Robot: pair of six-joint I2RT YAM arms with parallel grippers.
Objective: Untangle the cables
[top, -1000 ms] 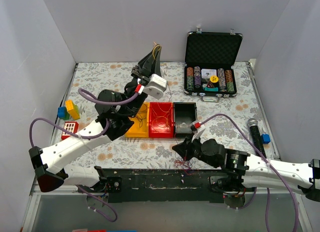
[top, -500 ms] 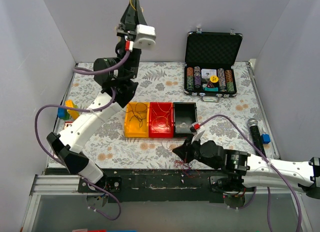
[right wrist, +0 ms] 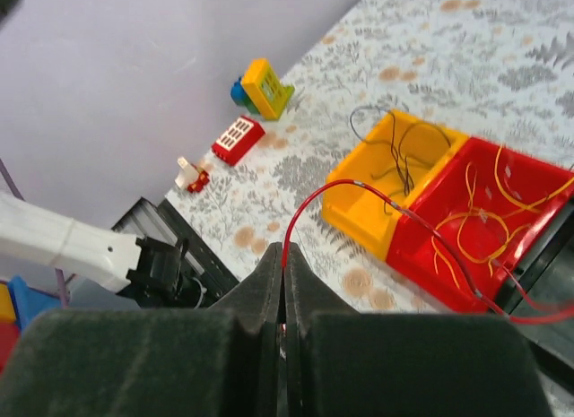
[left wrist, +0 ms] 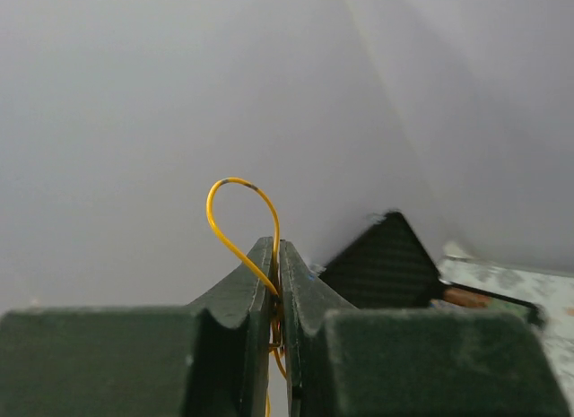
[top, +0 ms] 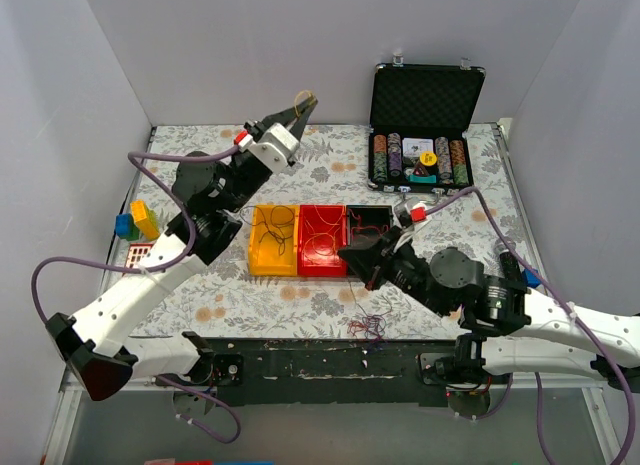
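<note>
Top view: left hand (top: pixel 300 109) is raised over the far side of the bench (top: pixel 470 217), pinched on a yellow wire (top: pixel 303 94) that loops out past the tips. Right hand (top: pixel 352 253) is raised over the front edge of the black bin (top: pixel 370 223), jaws together. The leftover tangle (top: pixel 368 325) lies at the bench's near edge, just in front of it. Yellow bin (top: pixel 262 257) and red bin (top: pixel 322 260) already hold loose strands.

Left wrist: jaws closed tight on the yellow wire (left wrist: pixel 235 186), only a short loop showing above. Thin grip, so my guess is it slips out on any fast swing. A corner of the chip case (left wrist: pixel 384 254) is behind it.

Right wrist: jaws closed on a red wire (right wrist: pixel 334 195) that arcs out over the bins. Can't tell if its far end is free. If it's caught in the tangle, pulling drags the whole clump or hooks strands out of the bins.

Toy blocks (right wrist: pixel 260 87) are well off to the side and not in the way. The bin walls are the likely snag.
</note>
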